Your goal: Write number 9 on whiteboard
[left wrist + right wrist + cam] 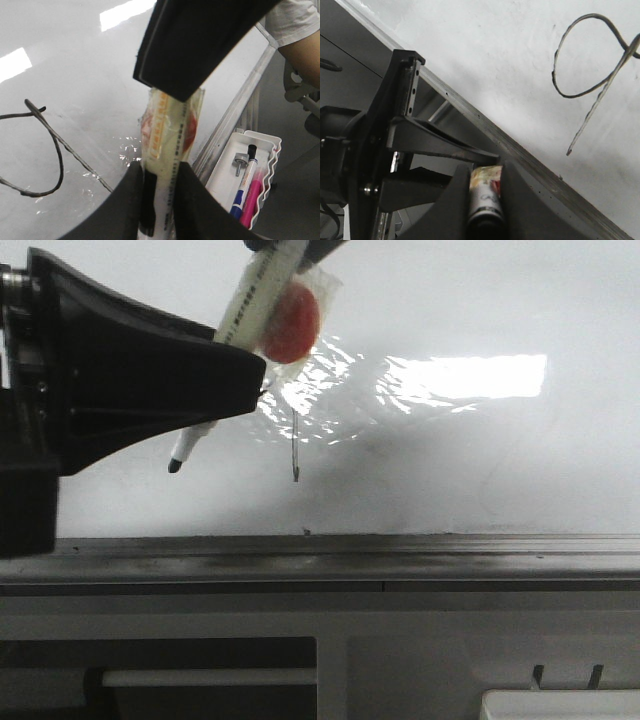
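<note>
The number 9 (296, 455) is a thin black line on the whiteboard (480, 470). Only its stem shows in the front view. Its loop and stem show in the left wrist view (70, 147) and the right wrist view (600, 100). A white marker (250, 295) with a red tag wrapped in clear film slants down to a bare black tip (175, 465), left of the stem. My left gripper (235, 370) is shut on the marker's barrel (162, 150). My right gripper (300, 248) is shut on the marker's upper end (485, 192).
A grey frame rail (400, 555) runs along the whiteboard's lower edge. Beyond the rail, a white tray (260, 145) holds a blue marker (245, 185) and a pink one (252, 202). A person's arm (300, 45) is at the far side.
</note>
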Robot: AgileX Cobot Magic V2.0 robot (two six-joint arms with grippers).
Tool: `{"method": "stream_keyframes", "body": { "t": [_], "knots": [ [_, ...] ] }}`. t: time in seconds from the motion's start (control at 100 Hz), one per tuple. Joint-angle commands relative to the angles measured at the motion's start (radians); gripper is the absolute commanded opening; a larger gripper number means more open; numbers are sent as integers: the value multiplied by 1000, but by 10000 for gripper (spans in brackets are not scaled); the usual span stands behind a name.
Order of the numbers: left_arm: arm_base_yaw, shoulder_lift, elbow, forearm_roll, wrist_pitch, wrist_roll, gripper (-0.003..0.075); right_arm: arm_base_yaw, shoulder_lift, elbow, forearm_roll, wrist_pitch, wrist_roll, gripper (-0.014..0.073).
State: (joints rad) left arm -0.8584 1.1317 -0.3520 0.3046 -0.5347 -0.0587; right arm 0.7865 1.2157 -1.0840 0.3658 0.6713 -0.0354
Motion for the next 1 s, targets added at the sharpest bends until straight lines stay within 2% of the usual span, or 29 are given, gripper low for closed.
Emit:
{"method": "stream_keyframes", "body": {
  "t": [0.0, 0.13, 0.2, 0.34, 0.41, 0.58, 0.67, 0.82, 0.99],
  "knots": [
    [-5, -10, -32, -28, -77, -11, -20, 1, -19, -33, 16, -45, -9, -69],
    [-5, -10, -32, -30, -77, -11, -20, 1, -19, -32, 16, -49, -22, -30],
    [-5, -10, -32, -37, -77, -13, -20, 1, -19, -29, 16, -49, -24, 60],
    [-5, -10, -32, -81, -77, -20, -20, 1, -18, -29, 16, -46, -24, 323],
    [-5, -10, -26, -180, -75, -20, -20, 1, -18, -29, 16, -49, -24, 388],
    [-5, -10, -20, -575, -47, -27, -20, 1, -18, -29, 16, -35, -24, 392],
    [-5, -10, -20, -721, -40, -27, -20, 1, -18, -29, 16, -34, -24, 392],
    [-5, 10, -20, -871, -36, -26, -20, 1, -18, -29, 16, -39, -24, 392],
    [-5, 66, -20, -894, -32, -26, -20, 1, -18, -29, 20, -31, -24, 392]
  ]
}}
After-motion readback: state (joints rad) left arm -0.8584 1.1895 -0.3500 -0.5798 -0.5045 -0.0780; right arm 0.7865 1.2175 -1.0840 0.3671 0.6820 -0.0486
